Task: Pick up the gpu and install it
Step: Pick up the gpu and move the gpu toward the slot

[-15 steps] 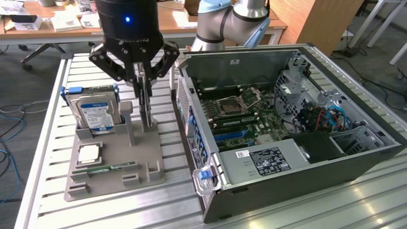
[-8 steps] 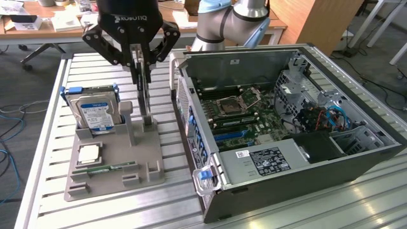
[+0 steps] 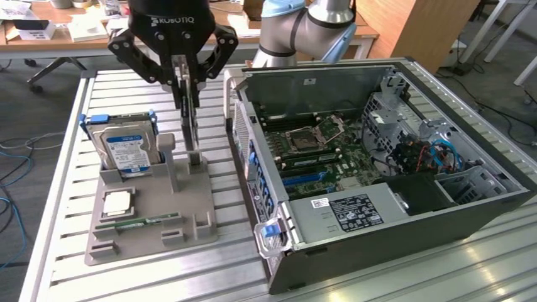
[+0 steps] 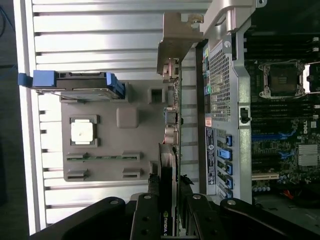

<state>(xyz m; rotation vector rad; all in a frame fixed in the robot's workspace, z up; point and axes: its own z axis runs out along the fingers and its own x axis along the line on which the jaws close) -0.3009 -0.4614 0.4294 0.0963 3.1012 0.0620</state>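
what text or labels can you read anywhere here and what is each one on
"ROBOTIQ": on the body of the gripper.
White label on the power supply: too small to read.
Blue label on the hard drive: too blurred to read.
Print on the gpu: not legible.

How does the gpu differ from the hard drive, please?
The gpu is a thin dark card gripped by the hand; the hard drive is a thicker silver block with a blue label, resting in the grey stand. The gpu has a metal bracket; the hard drive has blue side rails. Both stand on edge.
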